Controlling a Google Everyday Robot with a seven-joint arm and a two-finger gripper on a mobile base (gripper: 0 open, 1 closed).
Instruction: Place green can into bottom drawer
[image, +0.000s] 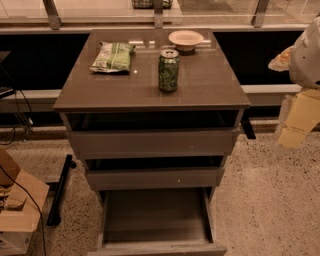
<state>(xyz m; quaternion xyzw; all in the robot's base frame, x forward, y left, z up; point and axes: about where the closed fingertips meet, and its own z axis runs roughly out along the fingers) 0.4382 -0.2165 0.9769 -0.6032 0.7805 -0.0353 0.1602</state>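
We see the cabinet with its bottom drawer pulled open at six o'clock. The gripper hangs at three o'clock; it is open. The green can, dark green with a pale pattern and a silver top, stands upright on the cabinet top, toward twelve.

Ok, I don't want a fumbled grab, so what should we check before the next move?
1. Dark green cylindrical can upright on the glossy brown cabinet top: ok.
2. Can apart from the flat green snack bag and pale round bowl: ok.
3. Shallow grey-brown bottom drawer pulled out: ok.
4. Gripper at the can: not ok; it hangs at the right edge, beside the cabinet.
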